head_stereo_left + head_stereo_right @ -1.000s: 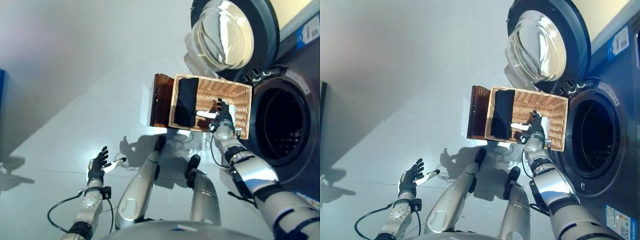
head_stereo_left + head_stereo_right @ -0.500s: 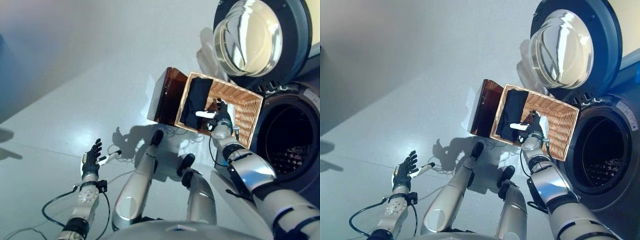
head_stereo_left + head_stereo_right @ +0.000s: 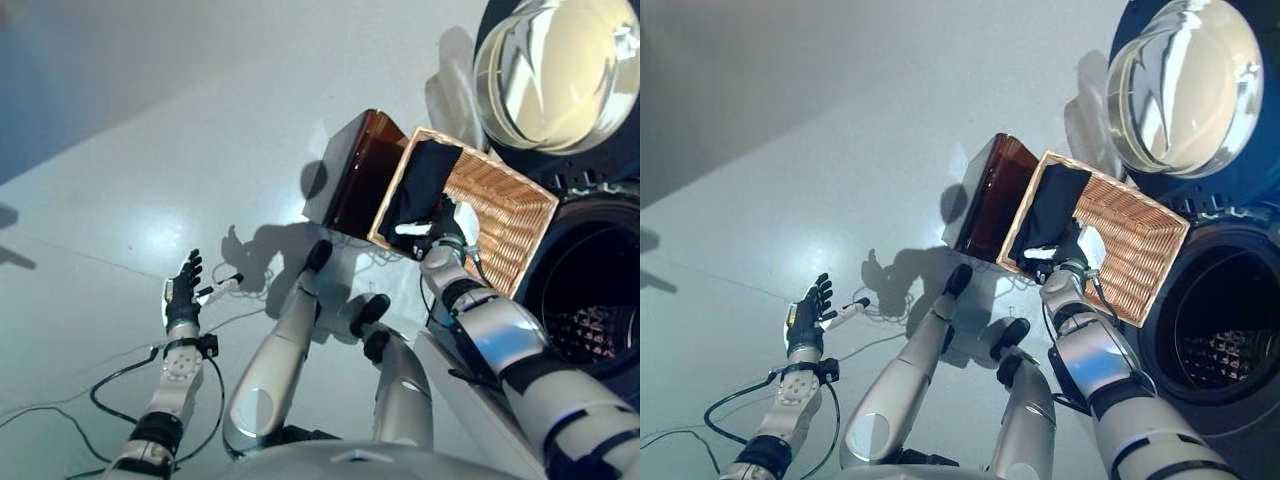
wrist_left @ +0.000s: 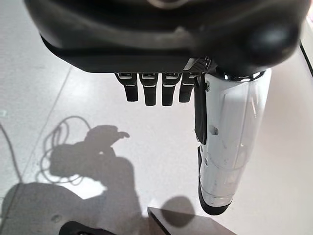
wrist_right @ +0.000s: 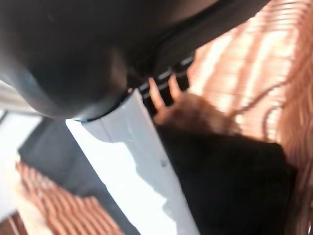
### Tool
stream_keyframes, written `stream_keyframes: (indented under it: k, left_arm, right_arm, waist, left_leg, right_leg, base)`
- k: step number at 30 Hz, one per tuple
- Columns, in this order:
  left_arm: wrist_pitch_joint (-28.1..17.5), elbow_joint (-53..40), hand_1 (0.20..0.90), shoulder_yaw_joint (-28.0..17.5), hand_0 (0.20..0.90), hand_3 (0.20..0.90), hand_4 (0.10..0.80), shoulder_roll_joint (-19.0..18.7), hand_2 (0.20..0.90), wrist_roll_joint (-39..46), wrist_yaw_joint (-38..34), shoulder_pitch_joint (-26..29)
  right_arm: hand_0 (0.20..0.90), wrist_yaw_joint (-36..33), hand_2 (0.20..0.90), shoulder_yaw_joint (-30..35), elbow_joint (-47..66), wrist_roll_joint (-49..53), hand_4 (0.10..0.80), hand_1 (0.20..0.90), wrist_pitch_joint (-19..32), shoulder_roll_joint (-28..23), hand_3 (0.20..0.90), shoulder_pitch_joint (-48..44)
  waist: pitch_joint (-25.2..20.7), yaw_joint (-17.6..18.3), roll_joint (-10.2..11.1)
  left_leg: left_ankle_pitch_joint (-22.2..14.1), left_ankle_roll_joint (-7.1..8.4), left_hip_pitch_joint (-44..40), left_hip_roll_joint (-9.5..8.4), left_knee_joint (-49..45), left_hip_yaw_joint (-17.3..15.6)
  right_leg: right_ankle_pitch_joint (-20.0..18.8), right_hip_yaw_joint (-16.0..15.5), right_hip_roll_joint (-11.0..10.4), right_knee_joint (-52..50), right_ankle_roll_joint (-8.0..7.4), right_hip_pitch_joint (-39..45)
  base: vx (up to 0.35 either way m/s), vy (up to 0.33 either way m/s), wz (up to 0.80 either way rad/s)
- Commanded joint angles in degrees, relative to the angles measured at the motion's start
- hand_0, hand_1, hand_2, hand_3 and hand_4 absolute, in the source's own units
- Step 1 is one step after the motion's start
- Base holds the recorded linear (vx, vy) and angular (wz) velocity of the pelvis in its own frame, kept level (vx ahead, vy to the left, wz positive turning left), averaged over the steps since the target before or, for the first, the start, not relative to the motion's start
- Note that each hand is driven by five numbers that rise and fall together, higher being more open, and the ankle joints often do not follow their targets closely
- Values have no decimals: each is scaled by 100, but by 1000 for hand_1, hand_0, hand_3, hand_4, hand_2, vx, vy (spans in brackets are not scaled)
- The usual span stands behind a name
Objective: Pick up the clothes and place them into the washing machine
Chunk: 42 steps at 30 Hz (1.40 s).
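While the whole view has swung since a second ago (the camera moved, not the things), the dark left hand (image 3: 183, 296) stays idle low over the pale grey floor (image 3: 150, 150), fingers straight and spread, holding nothing. Farther off, the dark right hand with the white-covered thumb (image 3: 437, 226) remains inside the rectangular woven wicker basket (image 3: 505, 225), at its near edge, as before; its fingers are spread open against the cloth. A black folded garment (image 3: 417, 185) lies flat at the basket's left end, against the wall, unmoved. Beyond stands the dark front-loading washing machine (image 3: 1230, 320), its round glass door (image 3: 555, 65) swung open.
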<state>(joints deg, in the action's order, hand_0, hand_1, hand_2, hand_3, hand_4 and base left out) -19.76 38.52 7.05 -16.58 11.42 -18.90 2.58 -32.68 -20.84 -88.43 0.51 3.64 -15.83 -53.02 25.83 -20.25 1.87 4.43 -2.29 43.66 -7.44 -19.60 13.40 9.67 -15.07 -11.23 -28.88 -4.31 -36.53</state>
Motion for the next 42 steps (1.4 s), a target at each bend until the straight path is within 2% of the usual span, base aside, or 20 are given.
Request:
stream_keyframes:
  k: [1,2,3,4,5,8,9,10,18,23,29,33,34,38,41,42]
  left_arm:
    - [-132,-477,900,-157,900,900,800,-256,900,-210,-291,-244]
    - [-118,-468,900,-147,900,900,800,-254,900,-232,-309,-230]
    - [-108,-464,900,-134,900,900,800,-260,900,-248,-314,-210]
    - [-107,-440,900,-124,900,900,800,-253,900,-255,-312,-178]
    - [-105,-485,900,-91,900,900,800,-235,900,-265,-309,-175]
    - [-103,-469,900,-62,900,900,800,-218,900,-293,-316,-170]
    - [-97,-500,900,-37,900,900,800,-210,900,-297,-309,-187]
    - [-95,-475,900,-29,900,900,800,-215,900,-307,-318,-187]
    - [-95,-492,900,71,900,900,800,-201,900,-408,-270,-379]
    - [-121,-428,900,142,900,900,800,-204,900,-461,-183,-483]
    - [-115,-354,900,182,900,900,800,-226,900,-487,-46,-648]
    - [-128,-96,900,148,900,900,800,-226,900,-476,33,-702]
    - [-145,-86,900,121,900,900,800,-236,900,-455,33,-717]
    - [-175,26,900,21,900,900,800,-273,900,-394,92,-867]
    - [-247,182,900,-11,900,900,800,-273,900,-288,144,-940]
    - [-305,333,900,21,900,900,800,-226,900,-209,192,-992]
  right_arm:
    - [516,-379,516,-78,-51,-268,525,516,-122,-435,516,76]
    - [477,-401,477,-119,-68,-362,498,477,-176,-446,477,88]
    - [472,-387,472,-122,-75,-388,494,472,-194,-461,472,78]
    - [477,-381,477,-106,-62,-391,498,477,-194,-465,477,95]
    - [513,-379,513,-117,-73,-422,524,513,-210,-468,513,108]
    - [507,-395,507,-104,-95,-494,520,507,-269,-515,507,95]
    - [244,-412,244,-94,-94,-513,331,244,-284,-520,244,105]
    - [200,-440,200,-66,-98,-531,300,200,-299,-541,200,98]
    - [200,-492,200,114,-70,-582,300,200,-347,-664,200,499]
    - [200,-518,200,342,-64,-599,300,200,-362,-924,200,858]
    - [200,-513,200,708,-42,-420,300,200,-267,-1351,200,1106]
    - [200,-436,200,1156,112,76,300,200,59,-1637,200,1319]
    - [200,-355,200,1326,276,346,300,200,239,-1637,200,1412]
    - [200,-158,200,2007,691,1542,300,200,835,-1742,200,1658]
    - [200,48,200,2324,1343,2407,300,200,1406,-1479,200,1898]
    - [200,380,200,2550,1736,3148,300,200,1779,-1188,200,2047]
  waist:
    - [-29,-297,-242]
    - [-19,-314,-258]
    - [-10,-322,-274]
    - [-1,-336,-289]
    - [12,-352,-305]
    - [20,-378,-344]
    - [20,-385,-353]
    - [13,-386,-362]
    - [-131,-341,-406]
    - [-306,-261,-434]
    - [-533,-100,-567]
    - [-663,87,-658]
    - [-677,122,-702]
    - [-799,327,-797]
    - [-802,502,-853]
    - [-805,591,-877]
  left_leg:
    - [-720,129,390,-190,-733,-321]
    - [-724,121,408,-200,-756,-310]
    - [-729,118,423,-215,-773,-302]
    - [-725,116,437,-222,-771,-283]
    - [-720,117,442,-221,-759,-273]
    - [-704,117,434,-227,-730,-260]
    - [-697,117,429,-221,-720,-256]
    - [-693,113,419,-222,-716,-267]
    - [-655,100,204,-209,-518,-329]
    - [-630,101,-54,-194,-354,-424]
    - [-630,88,-269,-192,-281,-579]
    - [-659,77,-408,-157,-275,-698]
    - [-459,54,-378,-137,-220,-768]
    - [-493,31,-493,-114,-168,-912]
    - [-509,19,-502,-79,-190,-1059]
    - [-505,22,-516,-56,-163,-1117]
  right_leg:
    - [-202,114,62,24,242,41]
    - [-196,95,50,-7,240,28]
    - [-185,78,39,-21,241,22]
    - [-173,67,39,-33,243,7]
    - [-168,60,31,-33,244,6]
    - [-163,42,11,-46,249,-20]
    - [-163,49,11,-49,248,-21]
    - [-168,52,6,-63,249,-31]
    - [-251,110,-31,123,241,137]
    - [-356,208,-52,362,222,394]
    - [-451,364,-97,538,196,566]
    - [-542,518,-87,664,174,643]
    - [-742,512,-90,741,208,599]
    - [-775,719,-91,787,179,595]
    - [-829,879,-57,826,162,534]
    - [-843,928,-45,855,156,513]
  base:
    - [16,-1,11]
    - [10,-3,12]
    - [12,-5,9]
    - [0,0,0]
    - [0,0,0]
    - [9,21,6]
    - [11,15,8]
    - [13,16,6]
    - [3,7,-1]
    - [7,15,-5]
    - [-13,45,-16]
    - [-40,54,-14]
    - [-103,95,-17]
    - [-14,81,-24]
    - [-12,74,-37]
    - [-8,43,-40]
